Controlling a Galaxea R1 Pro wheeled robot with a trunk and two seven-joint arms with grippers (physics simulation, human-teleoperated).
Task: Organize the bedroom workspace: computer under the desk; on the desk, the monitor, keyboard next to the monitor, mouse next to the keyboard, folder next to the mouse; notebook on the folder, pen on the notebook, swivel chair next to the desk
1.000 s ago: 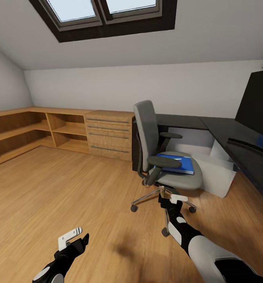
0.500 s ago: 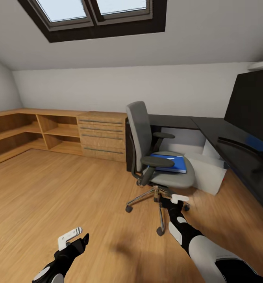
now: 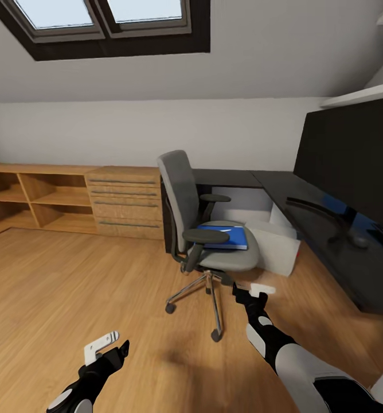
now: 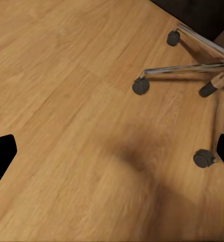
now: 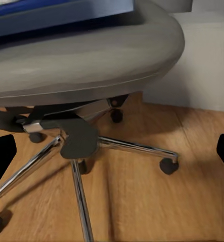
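So our right pincer [image 3: 253, 291], fingers spread wide, sits just below the grey swivel chair [image 3: 206, 229]; the bright blue folder [image 3: 223, 236] lies up ahead on its seat, much farther off than our open left pincer [image 3: 106, 346].

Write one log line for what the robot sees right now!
phase: nearing chair | folder: on seat | monitor: on desk | left gripper: open, empty | right gripper: open, empty

The head camera has swung rightward: the swivel chair [image 3: 206, 229] and wooden dresser [image 3: 124, 202] now sit further left in view, while more of the worktop [image 3: 306, 215] and monitor [image 3: 352, 160] appears, perhaps somewhat nearer.
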